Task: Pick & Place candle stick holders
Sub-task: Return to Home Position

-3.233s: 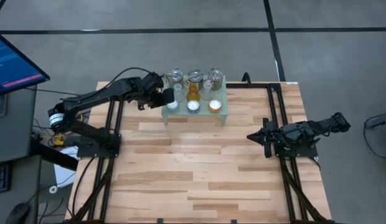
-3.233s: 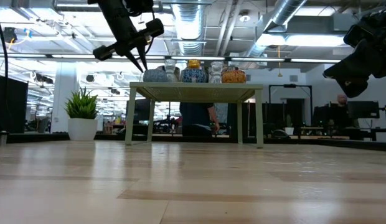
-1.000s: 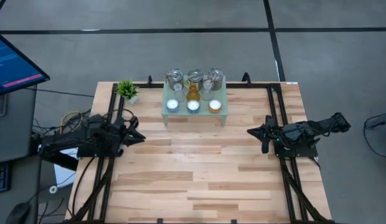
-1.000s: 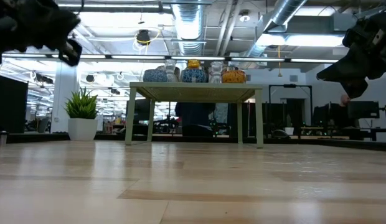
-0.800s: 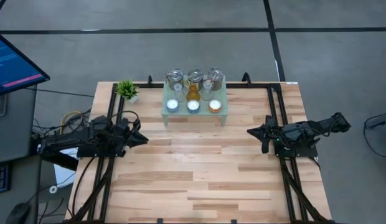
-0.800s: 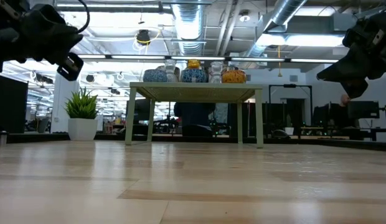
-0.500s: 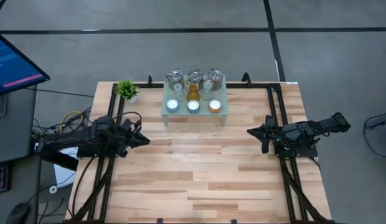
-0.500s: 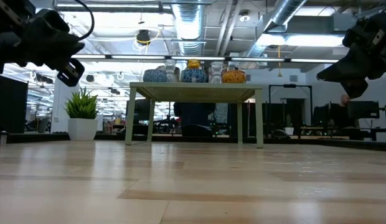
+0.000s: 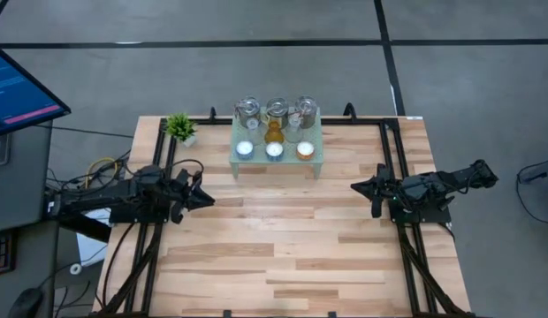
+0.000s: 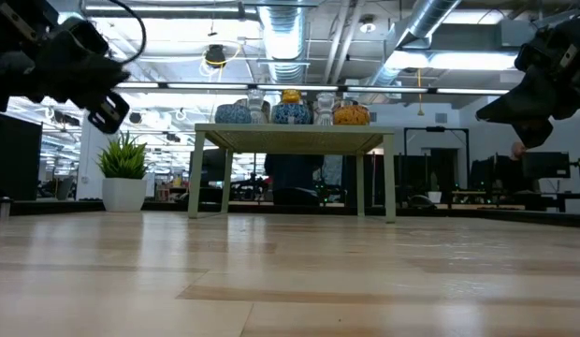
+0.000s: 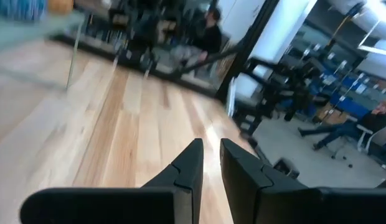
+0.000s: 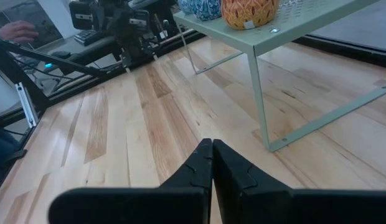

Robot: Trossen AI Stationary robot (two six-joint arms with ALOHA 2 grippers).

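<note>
The candle stick holders stand on a pale green mesh stand [image 9: 318,157] at the table's far middle. At the back are three silvery glass jars [image 9: 277,109]. An amber cup [image 9: 274,132] stands mid-row between clear cups. In front are two blue cups [image 9: 245,149] and an orange one [image 9: 305,150], each with a white top. My left gripper [image 9: 210,200] hovers level by the left edge, its fingers [image 11: 192,163] a narrow gap apart with nothing between. My right gripper [image 9: 353,190] hovers shut by the right edge, holding nothing.
A small green potted plant [image 9: 179,126] stands at the far left corner, left of the stand. Bare wooden table [image 9: 283,238] lies between the two arms and toward the near edge. Black frame rails [image 9: 159,256] run along both sides.
My left gripper, which stood at the stand's left end a few seconds ago, is back by the left edge. Over the last second it has sunk a little and rolled slightly, its gap unchanged. My right arm and the holders have kept still.
</note>
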